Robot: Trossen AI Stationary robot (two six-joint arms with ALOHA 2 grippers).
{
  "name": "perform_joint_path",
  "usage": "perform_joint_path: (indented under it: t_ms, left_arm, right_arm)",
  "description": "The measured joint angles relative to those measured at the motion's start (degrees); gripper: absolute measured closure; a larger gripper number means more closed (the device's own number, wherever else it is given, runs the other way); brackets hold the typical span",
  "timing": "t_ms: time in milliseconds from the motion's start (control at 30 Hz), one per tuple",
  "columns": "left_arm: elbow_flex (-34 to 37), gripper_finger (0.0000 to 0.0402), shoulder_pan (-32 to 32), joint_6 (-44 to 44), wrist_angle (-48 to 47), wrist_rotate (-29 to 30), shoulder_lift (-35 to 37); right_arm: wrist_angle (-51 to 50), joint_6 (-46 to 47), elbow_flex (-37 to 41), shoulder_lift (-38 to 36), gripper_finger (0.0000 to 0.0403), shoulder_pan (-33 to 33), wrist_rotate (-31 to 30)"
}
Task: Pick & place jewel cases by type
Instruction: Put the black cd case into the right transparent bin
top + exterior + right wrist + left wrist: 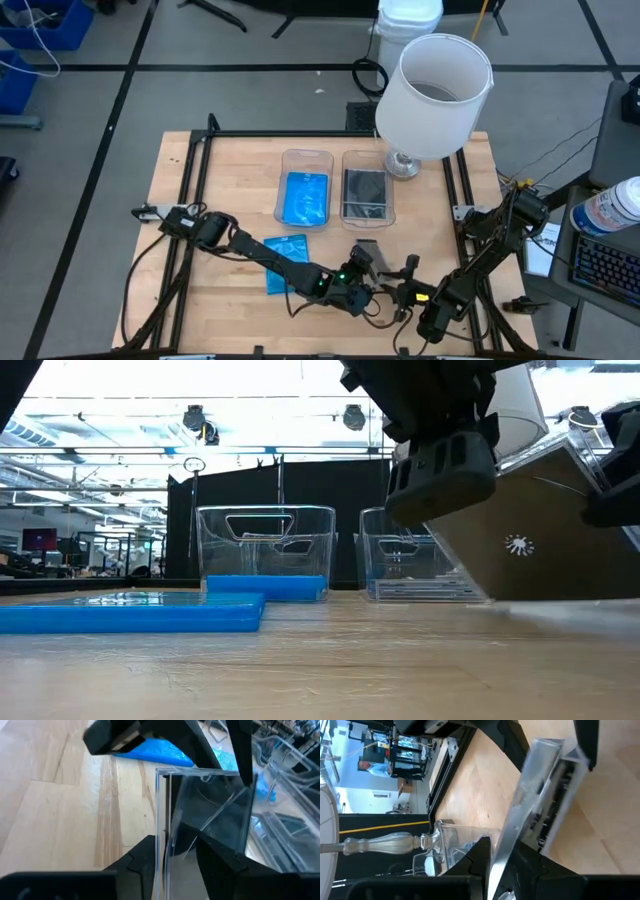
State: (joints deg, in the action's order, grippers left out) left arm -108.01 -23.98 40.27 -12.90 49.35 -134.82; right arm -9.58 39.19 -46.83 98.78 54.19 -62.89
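We see a wooden table [230, 170] with a big white lampshade on a glass-stemmed lamp [436, 95] at its far edge. Just in front of the lamp stand two clear bins side by side: the left bin [305, 187] holds blue jewel cases, the right bin [366, 187] holds dark grey ones. Nearer the front, a loose blue jewel case [285, 262] lies flat on the wood, partly under the left arm.

Both arms meet near the front middle of the table over one clear jewel case [200, 825], which stands tilted up on edge and not flat. The left gripper [352, 280] has its fingers pinched on one edge of it, as its wrist view shows. The right gripper [405, 292] has the case's other side between its fingers, which bracket it closely; we cannot tell whether they are actually pressing on it.

We judge this a handover, and the risk lies there. If the left fingers loosen before the right ones bite, the case could tip and slap onto the wood. If both clamp and pull apart, the thin hinged shell could twist open or crack.
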Motion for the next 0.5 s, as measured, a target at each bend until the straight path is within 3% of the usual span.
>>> perform_joint_path:
  t_ms: [267,500]
  left_arm:
    - [-0.2,0.0340,-0.9,-1.6,-0.7,-0.2,0.0]
    - [-0.2,0.0339,-2.2,-0.4,-0.6,-0.4,0.0]
  right_arm:
    - [-0.5,5.1,0.1,0.0,0.0319,0.9,0.1]
    - [-0.5,6.5,0.1,0.0,0.0323,1.4,1.5]
